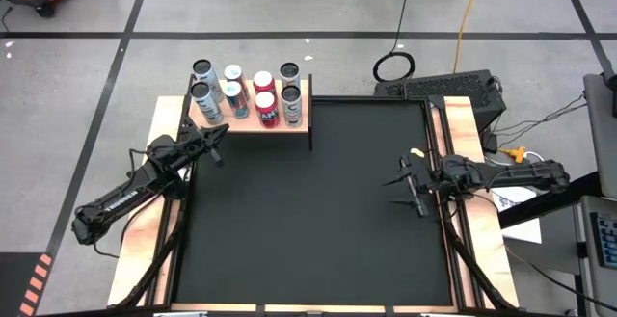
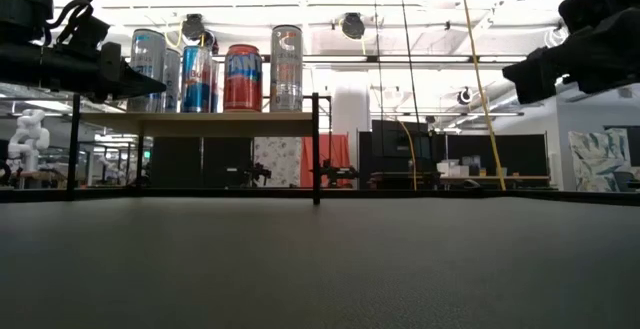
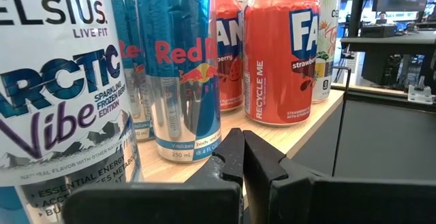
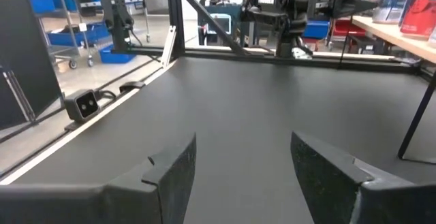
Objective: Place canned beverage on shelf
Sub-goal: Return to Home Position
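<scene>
The shelf (image 1: pixel 241 125), a pale wood board on a thin black frame, stands at the mat's far left. Several cans (image 1: pixel 267 113) stand upright on it on their bases. Among them are a white Celsius can (image 3: pixel 54 81), a blue Red Bull can (image 3: pixel 180 67) and a red Fanta can (image 3: pixel 281 54). My left gripper (image 1: pixel 223 130) is shut and empty. It points level at the shelf's near left edge (image 3: pixel 300 132), its fingertips (image 3: pixel 242 149) just short of the cans. My right gripper (image 1: pixel 397 180) hovers open and empty over the mat's right side, pointing left.
The black mat (image 1: pixel 308 221) lies bare between the two arms. The shelf's black post (image 2: pixel 316 149) stands at its right end. Cables lie beyond the table's far right corner, and a keyboard off to the right of its nearer half. Papers lie off the right edge.
</scene>
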Available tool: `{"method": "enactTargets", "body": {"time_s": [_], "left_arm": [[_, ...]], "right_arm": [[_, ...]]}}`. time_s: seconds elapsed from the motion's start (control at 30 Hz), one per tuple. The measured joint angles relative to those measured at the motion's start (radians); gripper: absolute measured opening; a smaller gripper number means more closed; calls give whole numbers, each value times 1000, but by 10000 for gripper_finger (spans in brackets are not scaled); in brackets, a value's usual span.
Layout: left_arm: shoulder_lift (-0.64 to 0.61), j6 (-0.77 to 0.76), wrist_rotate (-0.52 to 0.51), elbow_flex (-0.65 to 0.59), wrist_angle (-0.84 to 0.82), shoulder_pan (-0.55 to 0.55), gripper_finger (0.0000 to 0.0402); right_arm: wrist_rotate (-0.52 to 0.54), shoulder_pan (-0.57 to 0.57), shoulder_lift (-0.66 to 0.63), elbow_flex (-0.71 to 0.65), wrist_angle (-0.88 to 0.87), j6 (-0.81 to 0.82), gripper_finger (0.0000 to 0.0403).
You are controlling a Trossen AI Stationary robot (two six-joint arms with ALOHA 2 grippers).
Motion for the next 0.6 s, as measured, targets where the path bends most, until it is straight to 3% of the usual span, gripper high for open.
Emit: {"method": "enactTargets", "body": {"time_s": [0.6], "left_arm": [[0,0,0,0,0,0,2]], "right_arm": [[0,0,8,0,0,0,219]]}}
